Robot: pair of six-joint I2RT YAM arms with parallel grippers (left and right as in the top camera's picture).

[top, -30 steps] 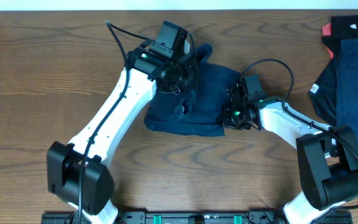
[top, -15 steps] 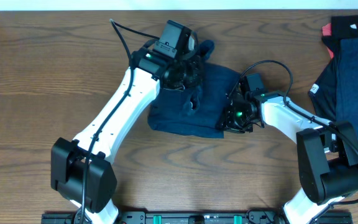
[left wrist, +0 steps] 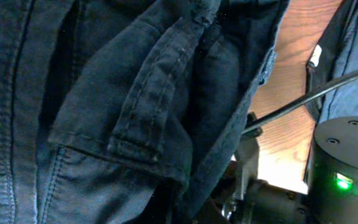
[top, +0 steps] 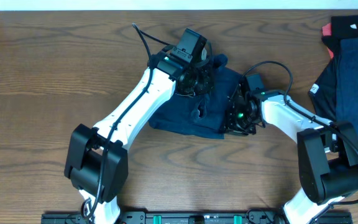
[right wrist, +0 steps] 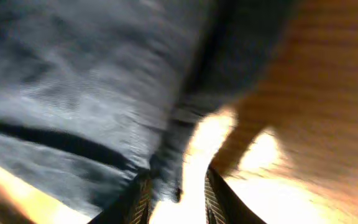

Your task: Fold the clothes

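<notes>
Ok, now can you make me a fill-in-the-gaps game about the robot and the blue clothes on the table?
1. The dark blue garment lies on a table made of ____.
2. The left gripper is ____ on that garment's cloth.
3. The small label on the clothes pile at the table's edge is ____.
4. The cloth edge peeking out at the pile's far corner is ____.
Missing words: wood; shut; white; red.
</notes>
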